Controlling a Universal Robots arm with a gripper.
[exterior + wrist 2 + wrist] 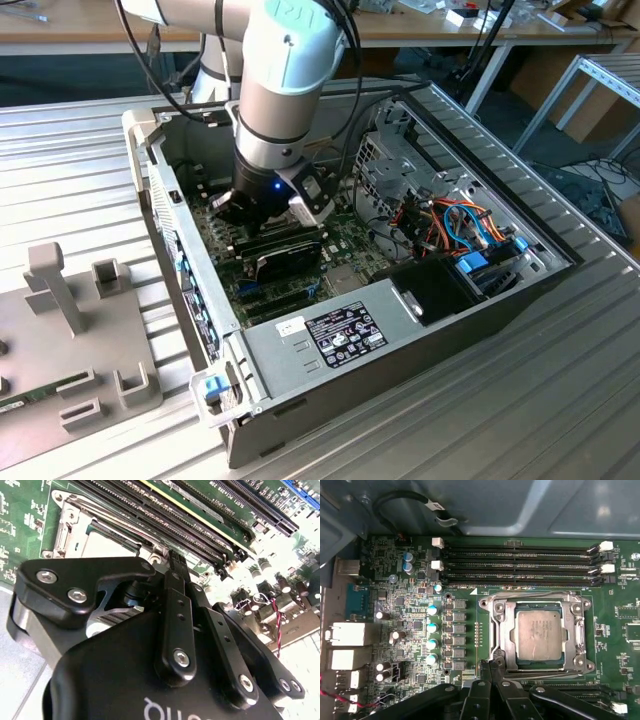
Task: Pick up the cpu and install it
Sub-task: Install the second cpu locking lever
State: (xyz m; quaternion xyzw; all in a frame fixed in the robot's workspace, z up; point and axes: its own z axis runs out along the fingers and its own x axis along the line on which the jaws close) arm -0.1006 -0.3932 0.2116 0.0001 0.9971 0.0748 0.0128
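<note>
The cpu (539,635), a square chip with a dull silver top, lies flat inside its socket on the green motherboard (400,605). The metal socket frame (502,630) surrounds it. In the first wrist view my gripper (490,666) hovers just off the socket's edge, beside the cpu and not touching it. Its black fingers (479,692) meet at the tips with nothing between them. In the second wrist view the gripper (174,562) points down at the board next to the socket frame (67,522). In the exterior view the arm (280,90) reaches down into the open computer case (150,180).
Long black memory slots (520,565) run beside the socket. Capacitors (432,627) and rear ports (347,632) stand on its other side. The case holds a power supply (330,330) and coloured cables (470,230). A grey fixture plate (70,340) lies at the exterior view's left.
</note>
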